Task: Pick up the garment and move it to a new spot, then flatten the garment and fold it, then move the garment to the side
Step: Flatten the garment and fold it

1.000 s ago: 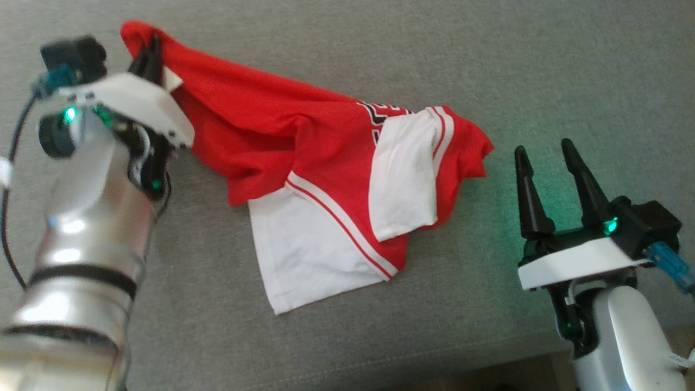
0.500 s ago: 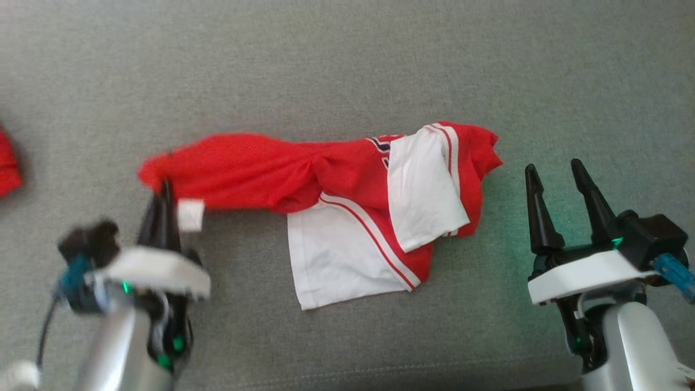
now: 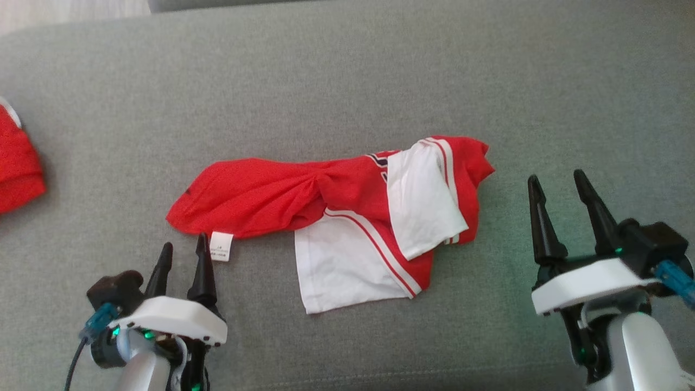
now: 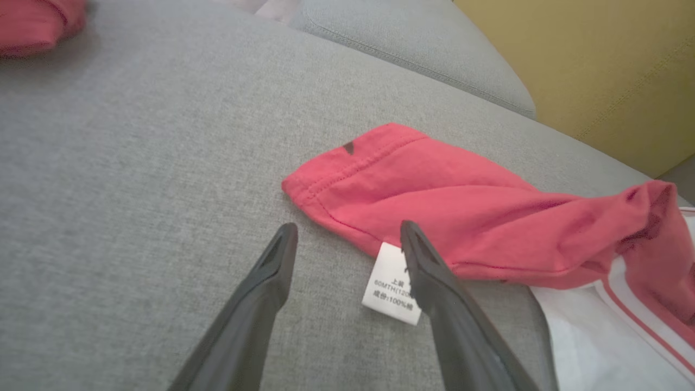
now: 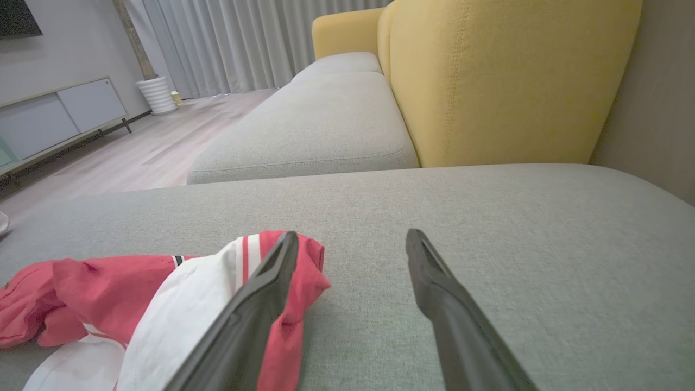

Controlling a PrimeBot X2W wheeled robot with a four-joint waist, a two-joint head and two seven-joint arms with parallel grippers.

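We see the garment (image 3: pixel 326 201), a red jersey with white panels and red-and-white stripes, lying crumpled near the middle of the grey seat cushion (image 3: pixel 347 81). Its red part stretches towards the robot's left, twisted in the middle. The white panels are bunched and folded over each other on the robot's right. A small white care label (image 3: pixel 221 246) sticks out from the near hem at the left end. A few dark printed letters (image 3: pixel 380 160) peek out beside the upper white panel, but most of them are covered, so we cannot read them.

The left gripper (image 3: pixel 185 241) sits just short of that left end with its two dark fingers spread wide and nothing between them. In the left wrist view, one finger (image 4: pixel 434 282) crosses in front of the label's edge, and we cannot tell whether it touches. The right gripper (image 3: pixel 556 175) stands clear of the garment's right end, its fingers also wide apart and empty. In the right wrist view, one finger (image 5: pixel 255 304) hides part of the red fold.

At the left edge of the head view lies another red cloth (image 3: pixel 19 168), cut off by the frame, and we cannot say what it is. Beyond the cushion, the right wrist view shows a yellow backrest (image 5: pixel 505 76), pale curtains (image 5: pixel 217 43), a white ribbed pot (image 5: pixel 157 93) and a low cabinet (image 5: pixel 54 117) on a wooden floor (image 5: pixel 163 146).
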